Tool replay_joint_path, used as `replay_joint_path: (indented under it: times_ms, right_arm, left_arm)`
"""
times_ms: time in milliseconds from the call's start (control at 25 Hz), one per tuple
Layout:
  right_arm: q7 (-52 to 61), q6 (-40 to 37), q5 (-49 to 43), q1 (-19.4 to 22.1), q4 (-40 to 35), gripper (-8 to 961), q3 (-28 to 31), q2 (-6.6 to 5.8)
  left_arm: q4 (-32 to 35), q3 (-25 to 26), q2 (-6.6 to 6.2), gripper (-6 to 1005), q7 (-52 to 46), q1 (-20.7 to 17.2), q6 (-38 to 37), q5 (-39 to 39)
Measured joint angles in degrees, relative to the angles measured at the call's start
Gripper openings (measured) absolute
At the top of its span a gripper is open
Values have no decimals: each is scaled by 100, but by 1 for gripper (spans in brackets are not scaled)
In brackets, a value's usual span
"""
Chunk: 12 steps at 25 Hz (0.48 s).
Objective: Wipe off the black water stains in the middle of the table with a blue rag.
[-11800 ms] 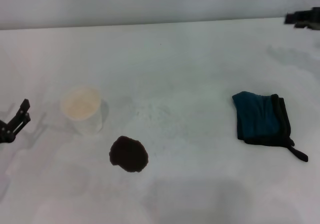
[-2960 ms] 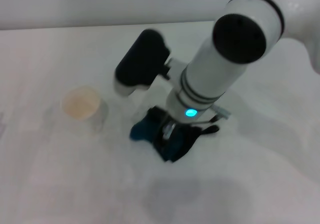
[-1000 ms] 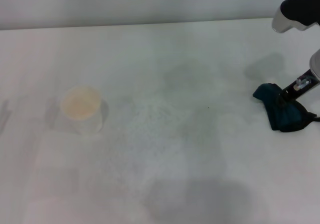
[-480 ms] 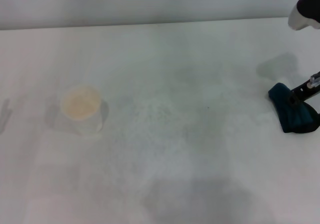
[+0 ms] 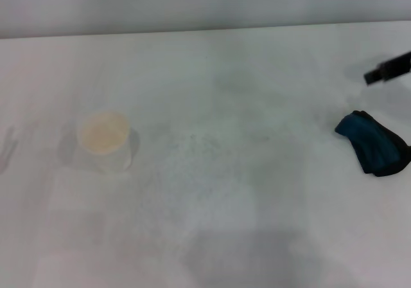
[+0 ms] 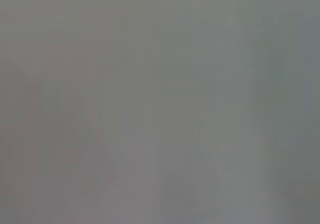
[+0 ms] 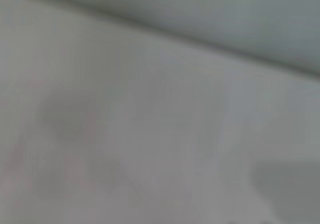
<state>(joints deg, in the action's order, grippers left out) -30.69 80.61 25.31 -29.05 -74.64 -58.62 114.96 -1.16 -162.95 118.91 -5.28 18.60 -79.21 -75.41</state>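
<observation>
The blue rag point(image 5: 374, 150) lies crumpled on the white table point(image 5: 212, 95) near its right edge, with nothing touching it. A dark part of my right gripper point(image 5: 388, 70) shows at the right edge, above and behind the rag and apart from it. No black water stain shows in any view; where the middle of the table point(image 5: 192, 172) shows, it is white with faint grey smudges. My left gripper is out of view. The left wrist view shows only a grey blur, and the right wrist view only bare table surface point(image 7: 125, 134) and the grey wall beyond it.
A white paper cup point(image 5: 104, 140) stands upright on the left part of the table. The table's far edge point(image 5: 205, 29) meets a grey wall. A faint shadow lies at the left edge point(image 5: 6, 150).
The right arm has let go of the rag and pulled back towards the right edge. The rag now lies alone and has settled slightly leftward. The stain seen long before is gone.
</observation>
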Motion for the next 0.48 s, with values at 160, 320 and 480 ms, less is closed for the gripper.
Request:
replay_joint_path:
  times_ms: [160, 320, 480]
  right_arm:
    - [-667, -273, 666, 13, 169, 309, 939, 1]
    - [-1632, -753, 1821, 173, 616, 309, 1642, -13]
    - [-2730, -1051, 2787, 255, 1267, 310, 2208, -31]
  left_arm:
    - [2, 0, 0, 862, 1, 10, -5, 0]
    - [2, 0, 0, 862, 1, 24, -5, -6]
    - [-1, 0, 0, 862, 1, 30, 1, -19]
